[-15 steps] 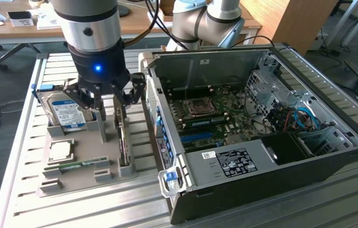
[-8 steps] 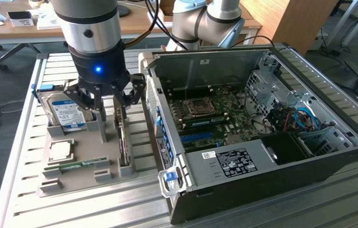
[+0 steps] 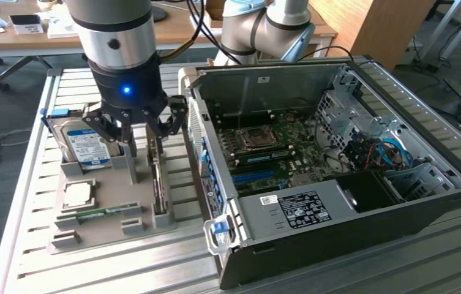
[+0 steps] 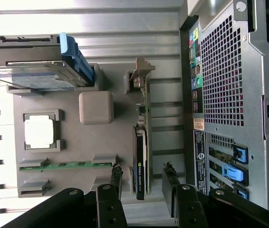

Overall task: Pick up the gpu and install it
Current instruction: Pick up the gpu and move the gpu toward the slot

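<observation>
The gpu (image 4: pixel 141 156) stands on its long edge in a slot of the gray holder (image 4: pixel 68 142), on the holder's side nearest the open computer case (image 3: pixel 337 214). It is a thin green board with a black cooler on one face and a silver bracket at one end. The tool (image 4: pixel 143 178) hangs over the holder with its fingers spread, one either side of the card, a gap showing on both sides. The holder also carries a hard drive (image 4: pixel 30 78), a processor chip (image 4: pixel 39 132) and a memory stick (image 4: pixel 65 166), and rests on the slatted metal surface (image 3: pixel 132 263).
</observation>
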You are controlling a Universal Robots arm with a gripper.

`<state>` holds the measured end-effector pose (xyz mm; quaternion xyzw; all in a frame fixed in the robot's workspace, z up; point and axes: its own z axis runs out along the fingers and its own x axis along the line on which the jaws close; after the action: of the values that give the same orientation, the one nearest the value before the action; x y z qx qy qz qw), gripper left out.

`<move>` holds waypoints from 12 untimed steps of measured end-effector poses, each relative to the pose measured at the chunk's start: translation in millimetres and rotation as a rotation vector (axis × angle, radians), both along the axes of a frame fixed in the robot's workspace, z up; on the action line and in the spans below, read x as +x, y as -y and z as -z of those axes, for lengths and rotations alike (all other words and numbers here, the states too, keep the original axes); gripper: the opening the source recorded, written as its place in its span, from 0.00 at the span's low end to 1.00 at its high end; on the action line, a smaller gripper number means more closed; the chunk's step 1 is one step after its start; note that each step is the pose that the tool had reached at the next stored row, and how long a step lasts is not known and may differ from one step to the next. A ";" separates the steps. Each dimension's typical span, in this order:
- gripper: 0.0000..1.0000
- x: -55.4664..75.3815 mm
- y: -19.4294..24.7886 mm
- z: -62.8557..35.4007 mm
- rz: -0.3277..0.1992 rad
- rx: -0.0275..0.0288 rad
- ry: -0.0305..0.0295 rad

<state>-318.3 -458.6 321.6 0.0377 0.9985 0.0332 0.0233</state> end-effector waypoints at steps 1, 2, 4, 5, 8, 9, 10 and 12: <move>0.47 0.0 0.0 0.8 0.000 0.0000 0.0000; 0.47 0.0 0.0 1.7 0.000 -0.0001 -0.0001; 0.47 0.0 0.0 3.8 0.000 -0.0001 0.0000; 0.47 0.0 0.0 4.3 0.000 -0.0002 -0.0001; 0.47 0.0 0.0 6.0 0.000 -0.0002 -0.0002; 0.47 0.0 0.0 6.5 0.000 -0.0003 -0.0002; 0.47 0.0 0.0 6.9 0.000 -0.0003 -0.0002; 0.47 0.0 0.0 7.6 0.000 -0.0003 -0.0003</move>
<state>-318.3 -458.7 314.0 0.0377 0.9985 0.0330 0.0232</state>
